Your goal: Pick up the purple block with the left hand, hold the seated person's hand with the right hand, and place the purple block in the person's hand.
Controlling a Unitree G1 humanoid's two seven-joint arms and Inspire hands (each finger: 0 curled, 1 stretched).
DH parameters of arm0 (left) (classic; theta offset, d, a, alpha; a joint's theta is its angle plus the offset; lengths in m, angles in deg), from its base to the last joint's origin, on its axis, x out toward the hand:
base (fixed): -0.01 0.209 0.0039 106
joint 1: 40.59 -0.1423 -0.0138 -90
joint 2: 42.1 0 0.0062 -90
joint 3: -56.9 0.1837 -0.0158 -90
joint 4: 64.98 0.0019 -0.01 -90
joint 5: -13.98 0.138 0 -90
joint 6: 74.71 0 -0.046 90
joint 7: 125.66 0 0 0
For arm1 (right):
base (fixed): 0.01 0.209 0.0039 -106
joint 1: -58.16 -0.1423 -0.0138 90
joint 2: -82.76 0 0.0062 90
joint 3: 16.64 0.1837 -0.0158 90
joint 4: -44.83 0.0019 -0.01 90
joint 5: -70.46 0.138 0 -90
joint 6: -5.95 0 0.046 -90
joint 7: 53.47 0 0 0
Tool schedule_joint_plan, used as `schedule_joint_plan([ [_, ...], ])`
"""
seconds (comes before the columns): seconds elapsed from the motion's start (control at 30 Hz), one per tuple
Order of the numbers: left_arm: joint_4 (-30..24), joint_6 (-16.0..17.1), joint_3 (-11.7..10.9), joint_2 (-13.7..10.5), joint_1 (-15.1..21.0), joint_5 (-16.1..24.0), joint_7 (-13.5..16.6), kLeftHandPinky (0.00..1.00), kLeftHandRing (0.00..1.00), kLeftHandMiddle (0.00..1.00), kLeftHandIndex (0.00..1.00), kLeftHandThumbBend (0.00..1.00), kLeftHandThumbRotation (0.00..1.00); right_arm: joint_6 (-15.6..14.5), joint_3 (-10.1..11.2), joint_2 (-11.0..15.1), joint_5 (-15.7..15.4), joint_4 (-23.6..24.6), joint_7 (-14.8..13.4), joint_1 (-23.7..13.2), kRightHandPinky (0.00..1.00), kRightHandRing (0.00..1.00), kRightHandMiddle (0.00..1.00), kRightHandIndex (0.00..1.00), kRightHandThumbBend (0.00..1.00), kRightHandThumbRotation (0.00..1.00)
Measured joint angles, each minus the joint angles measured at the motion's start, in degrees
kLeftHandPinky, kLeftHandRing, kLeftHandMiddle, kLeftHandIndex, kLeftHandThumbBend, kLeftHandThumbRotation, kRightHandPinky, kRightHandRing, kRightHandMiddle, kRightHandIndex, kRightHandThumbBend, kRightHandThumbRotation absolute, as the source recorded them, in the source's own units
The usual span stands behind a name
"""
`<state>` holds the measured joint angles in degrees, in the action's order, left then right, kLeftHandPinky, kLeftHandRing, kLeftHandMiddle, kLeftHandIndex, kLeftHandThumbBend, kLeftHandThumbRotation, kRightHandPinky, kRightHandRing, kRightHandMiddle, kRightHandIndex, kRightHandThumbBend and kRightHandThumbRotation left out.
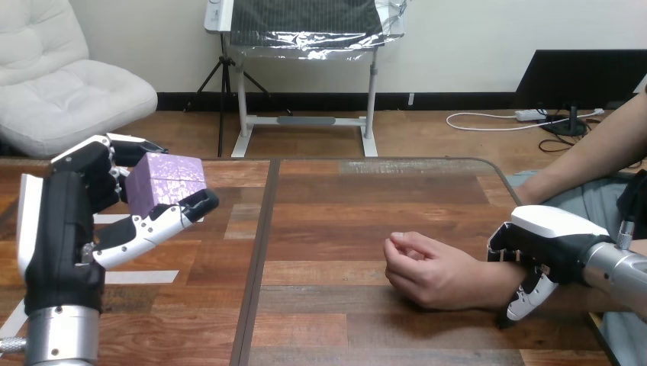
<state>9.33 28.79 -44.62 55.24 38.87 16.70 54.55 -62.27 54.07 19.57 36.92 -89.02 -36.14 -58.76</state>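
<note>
My left hand (69, 221) is raised over the table's left part, its fingers and thumb curled round the purple block (165, 180), which is lifted off the wood. The person's hand (423, 268) rests on the table at the right, loosely curled, palm side down. My right hand (545, 244) sits over the person's wrist, with its fingers wrapped down round it and the fingertips (523, 305) showing below the wrist.
The wooden table (328, 229) has a dark seam running down its middle-left. White tape marks (141, 277) lie on the left part under my left arm. The person's forearm (587, 164) comes in from the right edge.
</note>
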Motion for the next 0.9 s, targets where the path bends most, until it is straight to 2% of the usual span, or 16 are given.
schedule_joint_plan([
  [0.27,2.04,0.02,0.39,-0.01,1.75,0.21,-0.11,0.25,0.31,0.38,0.41,0.52,0.00,0.17,0.56,0.08,1.12,0.02,-0.07,0.02,0.26,0.32,0.41,0.47,0.70,0.12],
  [0.9,11.07,-0.42,2.21,-0.15,7.16,3.06,-0.21,0.29,0.36,0.41,0.42,0.55,0.00,0.52,4.42,0.44,5.71,2.88,2.08,-0.01,0.26,0.32,0.39,0.47,0.72,0.09],
])
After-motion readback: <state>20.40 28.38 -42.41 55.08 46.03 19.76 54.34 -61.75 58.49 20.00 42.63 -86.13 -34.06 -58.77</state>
